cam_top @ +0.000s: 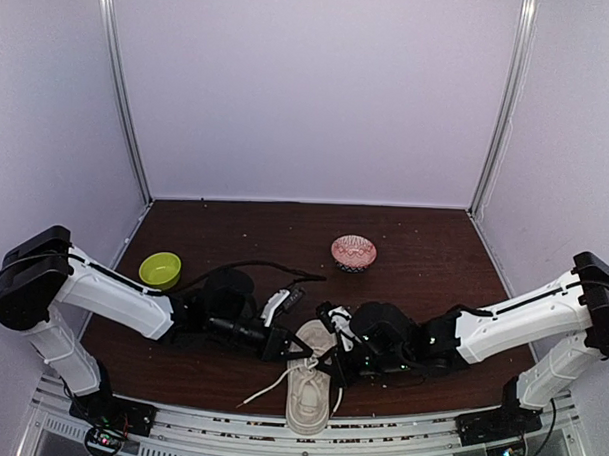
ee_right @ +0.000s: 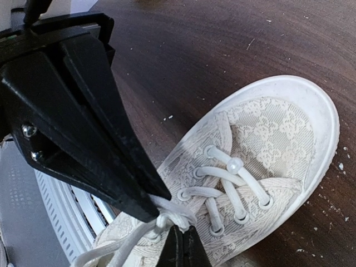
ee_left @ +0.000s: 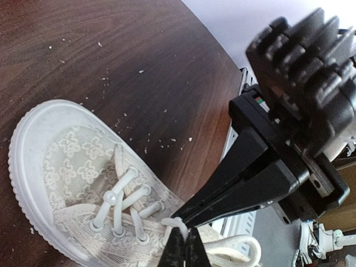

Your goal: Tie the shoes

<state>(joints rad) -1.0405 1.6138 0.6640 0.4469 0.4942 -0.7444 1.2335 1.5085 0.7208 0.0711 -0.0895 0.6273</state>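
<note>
Sneaker (cam_top: 309, 393) is lying on the dark wood table (cam_top: 433, 263), right under both sets of fingertips, which meet over the laced part of the upper. Its toe end points off past the fingertips onto bare table. The other end runs back beneath them toward the white rail (ee_right: 67, 222).

Left gripper (ee_left: 182, 232) looks closed all the way down. Its tips are pressed together with a bit of the white laces (ee_right: 167, 218) bunched right at them, so it seems to be pinching lace. Right gripper (ee_right: 179, 231) is the same deal: fingers shut to a thin seam, lace caught at the very tip. The two sets of tips are nearly touching each other, coming at the same knot of lace from opposite sides.

A loose lace end trails off on the left gripper's side, toward the table edge. The criss-crossed lacing ahead of the fingertips sits threaded through the eyelets.

Further out beyond the fingers, well apart from the sneaker, there's a green bowl (cam_top: 160, 270) on the left arm's side and a pink patterned bowl (cam_top: 354, 253) farther back. Little pale crumbs (ee_left: 125, 119) are scattered on the wood near the toe.
</note>
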